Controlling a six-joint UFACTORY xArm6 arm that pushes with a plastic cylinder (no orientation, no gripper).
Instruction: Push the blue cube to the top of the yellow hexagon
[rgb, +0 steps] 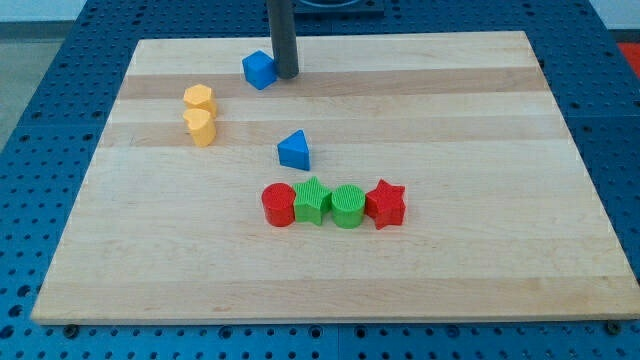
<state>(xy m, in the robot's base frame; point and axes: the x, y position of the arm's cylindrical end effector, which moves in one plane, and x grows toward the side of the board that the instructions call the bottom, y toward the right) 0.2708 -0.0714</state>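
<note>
The blue cube sits near the view's top edge of the wooden board, left of centre. My tip is right next to the cube's right side, touching or nearly touching it. The yellow hexagon lies lower left of the cube, about a block's width away. A second yellow block, heart-like, touches the hexagon from below.
A blue triangle lies mid-board. Below it stands a row: red cylinder, green block, green cylinder, red star. The wooden board rests on a blue perforated table.
</note>
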